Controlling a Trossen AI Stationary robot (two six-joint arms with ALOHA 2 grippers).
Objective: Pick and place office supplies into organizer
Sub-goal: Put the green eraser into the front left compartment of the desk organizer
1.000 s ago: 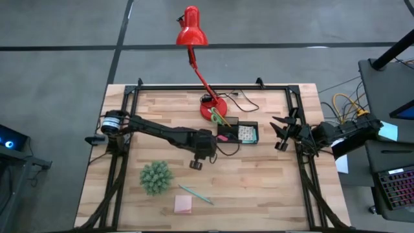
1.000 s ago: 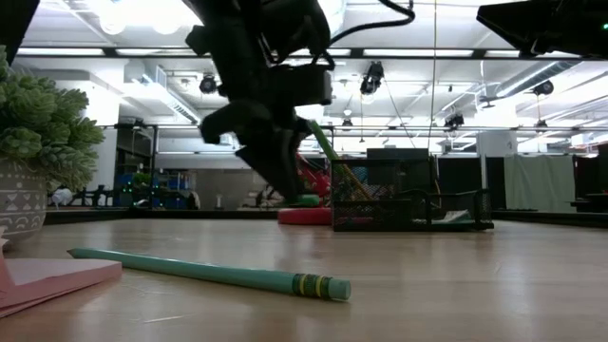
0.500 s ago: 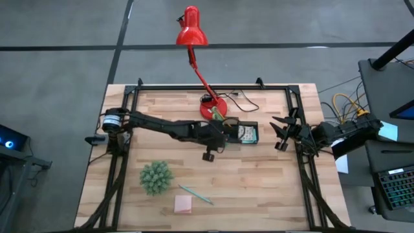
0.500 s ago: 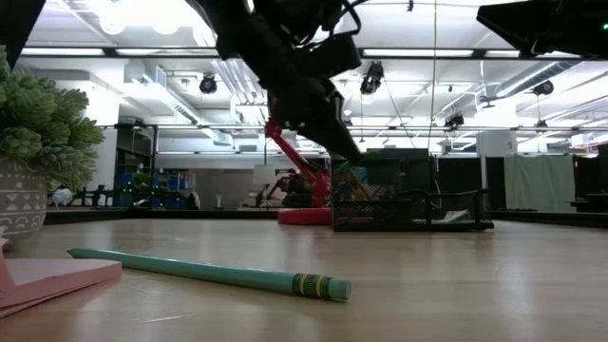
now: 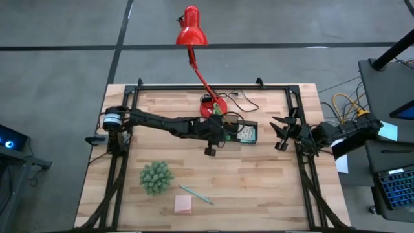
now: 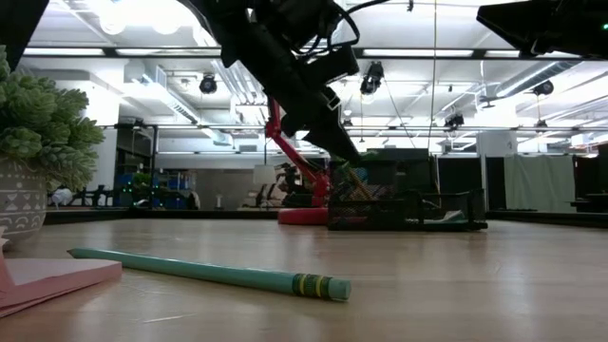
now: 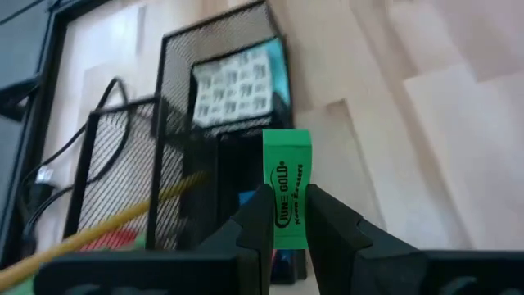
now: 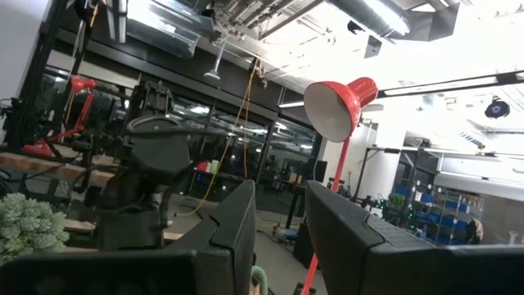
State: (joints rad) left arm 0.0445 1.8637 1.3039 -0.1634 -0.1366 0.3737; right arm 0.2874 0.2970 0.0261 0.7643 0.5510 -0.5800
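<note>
Moved since the earlier high view: left arm, from mid-table near the potted plant across to the organizer, now extended over it.

Item 1. Left gripper [image 7: 285,220]: fingers closed on a small green eraser-like piece [image 7: 286,187] with printed lettering, held upright between the pads. Position: just above the black mesh organizer [image 5: 249,124], at its near-left side, far-centre of the table.

Item 2. Organizer: black wire tray with compartments. Contents visible in the left wrist view: a light-blue patterned sticky pad [image 7: 233,82] in one compartment; a yellow-wood pencil [image 7: 123,217] leaning in the taller mesh cup. The left wrist view also shows a pink item inside.

Item 3. Right gripper [image 5: 280,133]: parked at the right table edge, fingers apart, holding nothing.

Item 4. Still on the table, near side: teal pencil [image 5: 196,194], pink sticky pad [image 5: 183,205]. Green potted plant [image 5: 156,177] and red lamp [image 5: 192,29] are not part of the job.

Step in hand, as judged: carrying the green piece to the tray; placement not yet made.

Next move calls for: centring the piece over an open compartment, clear of the mesh wall and the pencil, lowering a little, then opening the fingers. Afterwards, the teal pencil and pink pad remain to be fetched.
</note>
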